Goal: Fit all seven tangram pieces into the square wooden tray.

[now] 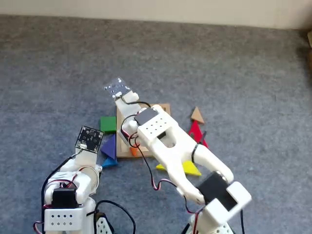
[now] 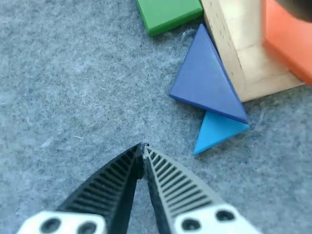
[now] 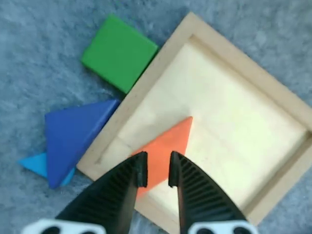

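Observation:
The square wooden tray (image 3: 140, 91) lies on the carpet with an orange parallelogram (image 3: 168, 141) flat inside it near one corner. My right gripper (image 3: 156, 168) hovers just above that parallelogram, open by a narrow gap, with orange showing between the tips. Outside the tray's rim lie a green square (image 3: 119, 52), a dark blue triangle (image 3: 73, 136) and a small light blue triangle (image 3: 34, 163) tucked under it. My left gripper (image 2: 143, 146) is shut and empty over bare carpet, a short way from the dark blue triangle (image 2: 207, 83) and the light blue triangle (image 2: 217, 131).
In the high view a yellow triangle (image 1: 187, 168), a red piece (image 1: 196, 132) and a small tan triangle (image 1: 197, 115) lie on the far side of the tray (image 1: 165, 108) from the left arm. The right arm stretches over the tray. Grey carpet lies all around.

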Controlling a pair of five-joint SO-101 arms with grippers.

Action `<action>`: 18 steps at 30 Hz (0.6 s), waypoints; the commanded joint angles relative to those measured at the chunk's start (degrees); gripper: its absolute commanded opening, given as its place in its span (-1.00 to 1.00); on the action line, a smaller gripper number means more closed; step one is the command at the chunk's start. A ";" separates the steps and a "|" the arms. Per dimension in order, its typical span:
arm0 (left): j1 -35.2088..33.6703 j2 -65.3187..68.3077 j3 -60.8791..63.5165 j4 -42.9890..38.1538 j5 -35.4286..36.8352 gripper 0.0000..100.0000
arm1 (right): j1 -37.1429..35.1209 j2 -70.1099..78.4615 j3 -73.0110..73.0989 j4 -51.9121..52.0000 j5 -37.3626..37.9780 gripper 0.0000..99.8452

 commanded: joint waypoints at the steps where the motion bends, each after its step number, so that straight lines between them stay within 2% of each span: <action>1: 1.10 -1.54 1.10 0.44 -0.35 -0.99 | 2.33 -10.33 -3.03 1.45 0.00 -0.84; 6: 1.10 -1.54 1.10 0.44 -0.35 -0.99 | 4.97 -15.78 5.58 0.92 0.09 -0.84; 13: 1.10 -1.54 1.10 0.44 -0.35 -0.99 | 4.97 -11.74 17.10 -12.79 0.09 -0.84; 18: 1.10 -1.54 1.10 0.44 -0.35 -0.99 | 4.88 -7.52 17.80 -16.31 0.09 -0.84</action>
